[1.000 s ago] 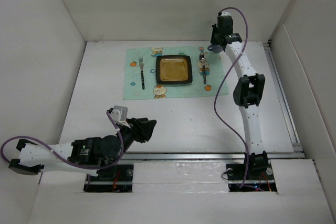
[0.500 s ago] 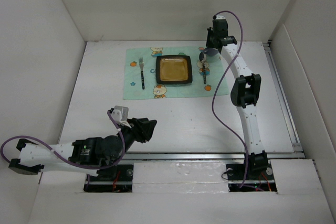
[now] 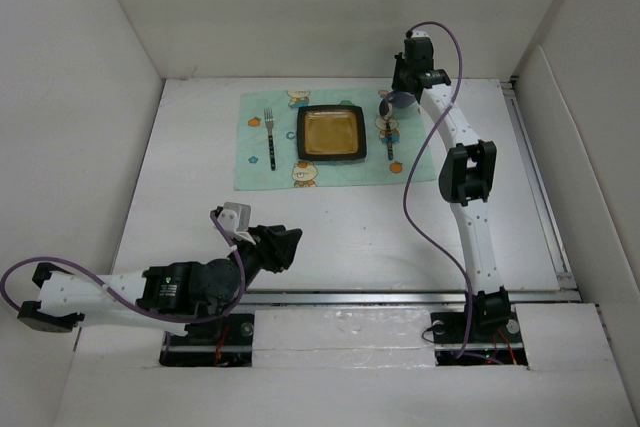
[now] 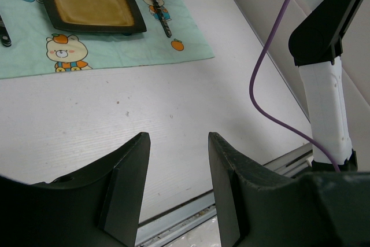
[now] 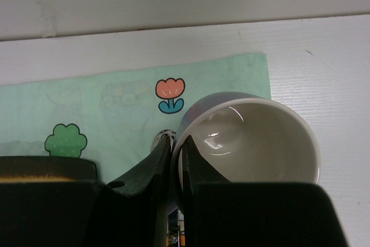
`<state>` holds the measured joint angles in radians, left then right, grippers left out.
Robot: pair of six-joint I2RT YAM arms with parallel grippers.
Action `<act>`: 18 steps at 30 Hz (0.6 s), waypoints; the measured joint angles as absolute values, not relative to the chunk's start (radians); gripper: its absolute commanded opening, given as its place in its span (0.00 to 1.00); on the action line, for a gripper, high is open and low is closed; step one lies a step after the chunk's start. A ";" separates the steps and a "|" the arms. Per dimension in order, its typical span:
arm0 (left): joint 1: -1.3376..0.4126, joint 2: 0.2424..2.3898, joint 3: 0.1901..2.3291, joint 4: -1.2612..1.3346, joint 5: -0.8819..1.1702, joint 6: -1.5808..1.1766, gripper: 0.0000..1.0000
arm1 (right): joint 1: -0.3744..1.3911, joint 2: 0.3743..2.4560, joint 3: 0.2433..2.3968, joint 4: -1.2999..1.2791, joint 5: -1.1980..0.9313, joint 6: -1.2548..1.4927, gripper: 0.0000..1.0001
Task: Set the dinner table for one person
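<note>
White walls box in the white counter (image 3: 330,222), the table being set, which spreads under everything with a green mat (image 3: 262,172) at its far middle. The right jaws (image 5: 171,169) pinch the rim of a cup (image 5: 254,143), which over the last second has shifted slightly left over the mat's far right corner, above the spoon (image 3: 388,132), beside the plate (image 3: 331,133) and fork (image 3: 268,137); likely the last piece, nearly placed. The left jaws (image 4: 176,186) gape empty near the front edge.

matte dinner table (image 3: 330,222), glossy (ceramic-looking) cup (image 5: 254,140)
</note>
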<state>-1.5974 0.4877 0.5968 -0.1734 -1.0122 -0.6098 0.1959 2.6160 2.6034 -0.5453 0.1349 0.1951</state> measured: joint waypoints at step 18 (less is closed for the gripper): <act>-1.597 0.501 0.597 -0.179 -1.025 -0.636 0.41 | 0.187 2.643 2.604 -0.463 0.151 0.259 0.43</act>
